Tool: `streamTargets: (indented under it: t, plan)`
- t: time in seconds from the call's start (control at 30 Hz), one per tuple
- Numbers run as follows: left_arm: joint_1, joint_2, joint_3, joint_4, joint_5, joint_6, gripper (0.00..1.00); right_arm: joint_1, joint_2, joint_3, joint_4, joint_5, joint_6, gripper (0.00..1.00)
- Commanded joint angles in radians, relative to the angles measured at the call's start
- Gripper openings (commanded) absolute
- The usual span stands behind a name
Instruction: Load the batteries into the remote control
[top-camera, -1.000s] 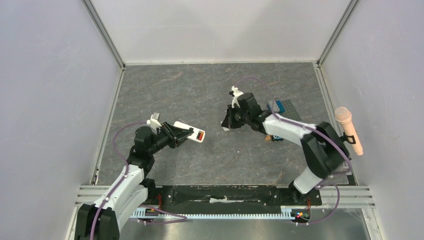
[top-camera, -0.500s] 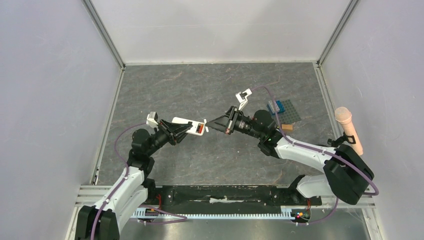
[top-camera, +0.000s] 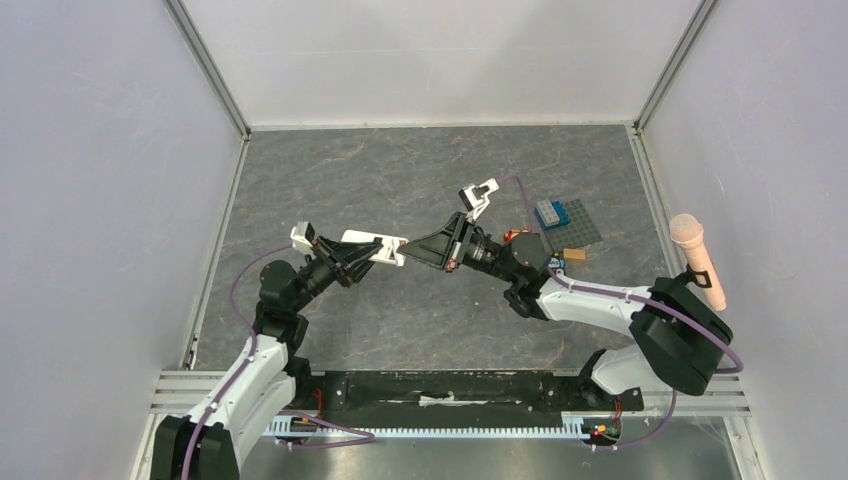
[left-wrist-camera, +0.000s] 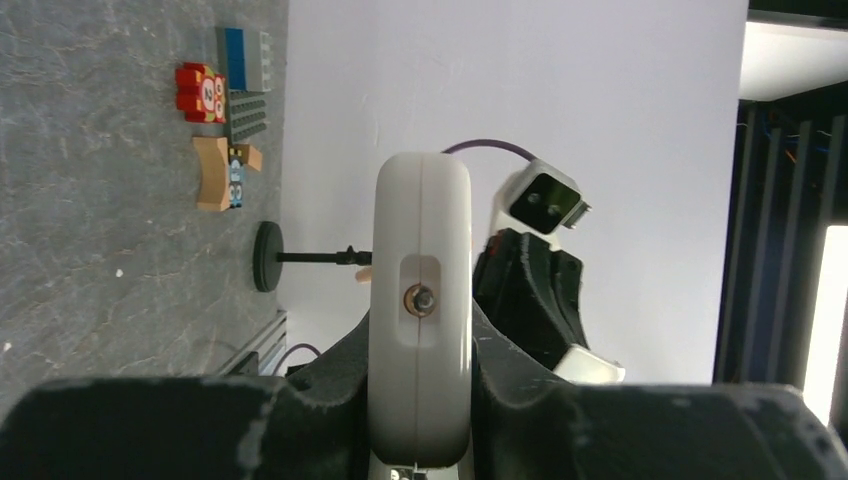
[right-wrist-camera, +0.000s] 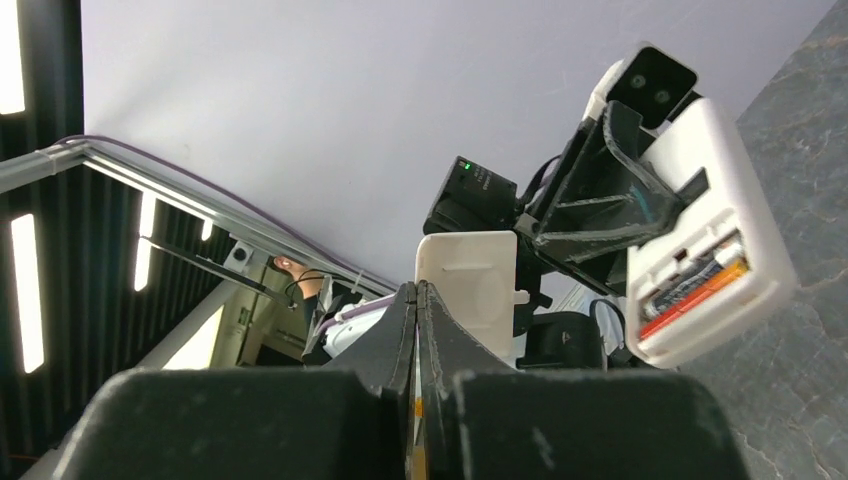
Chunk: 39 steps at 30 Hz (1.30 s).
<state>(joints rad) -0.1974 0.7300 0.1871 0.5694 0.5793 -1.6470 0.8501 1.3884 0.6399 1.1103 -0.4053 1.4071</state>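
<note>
Overhead view: two robot arms meet above the middle of a grey, stone-patterned table (top-camera: 400, 170). The left gripper (top-camera: 352, 258) extends from the lower left and is clenched on the remote control (top-camera: 372, 247). It holds the remote off the surface with the free end pointing toward the right of the frame. The right gripper (top-camera: 410, 251) extends from the right, its tip just beside that free end. From above it is not possible to tell whether they touch.

Right wrist view: at centre frame, the jaws are pinched tight on the edge of a small white battery cover (right-wrist-camera: 470, 275). At the right, the remote's plain white back faces this camera with its bay open. The batteries (right-wrist-camera: 694, 284) lie side by side inside the bay, the dark one with a silvery end above the orange-red one. The remote seems turned this way so that the bay faces the incoming cover.

Left wrist view: the remote appears end-on as a rounded white slab at centre, with black fingers (left-wrist-camera: 340, 385) clamping both sides. Holding it aloft likely gives the other arm room to work.

Loading looks done. The likely step in hand is refitting the cover, which calls for lining its edge up with the bay.

At the right of the overhead view, toy bricks (top-camera: 562, 216) and a microphone (top-camera: 697, 258) sit unused.
</note>
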Motion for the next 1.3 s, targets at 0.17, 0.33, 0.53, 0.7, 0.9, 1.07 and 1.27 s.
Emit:
streamTargets:
  t: [0.17, 0.33, 0.53, 0.7, 0.9, 1.07, 1.27]
  plan:
    - [0.004, -0.058, 0.000, 0.086, 0.029, -0.121, 0.02, 0.020, 0.082, 0.049, 0.125, 0.030, 0.069, 0.00]
    - [0.004, -0.081, -0.017, 0.089, 0.030, -0.136, 0.02, 0.020, 0.112, 0.051, 0.160, 0.062, 0.094, 0.00]
    - [0.004, -0.098, -0.025, 0.090, 0.030, -0.142, 0.02, 0.020, 0.161, 0.037, 0.243, 0.091, 0.168, 0.00]
    - [0.004, -0.099, -0.017, 0.097, 0.030, -0.146, 0.02, 0.020, 0.185, -0.003, 0.303, 0.117, 0.222, 0.00]
    - [0.004, -0.101, -0.018, 0.099, 0.029, -0.146, 0.02, 0.020, 0.171, -0.038, 0.302, 0.140, 0.233, 0.00]
    - [0.004, -0.104, -0.015, 0.101, 0.025, -0.145, 0.02, 0.020, 0.153, -0.064, 0.266, 0.154, 0.235, 0.00]
    - [0.004, -0.102, -0.015, 0.101, 0.025, -0.146, 0.02, 0.020, 0.139, -0.100, 0.255, 0.181, 0.241, 0.00]
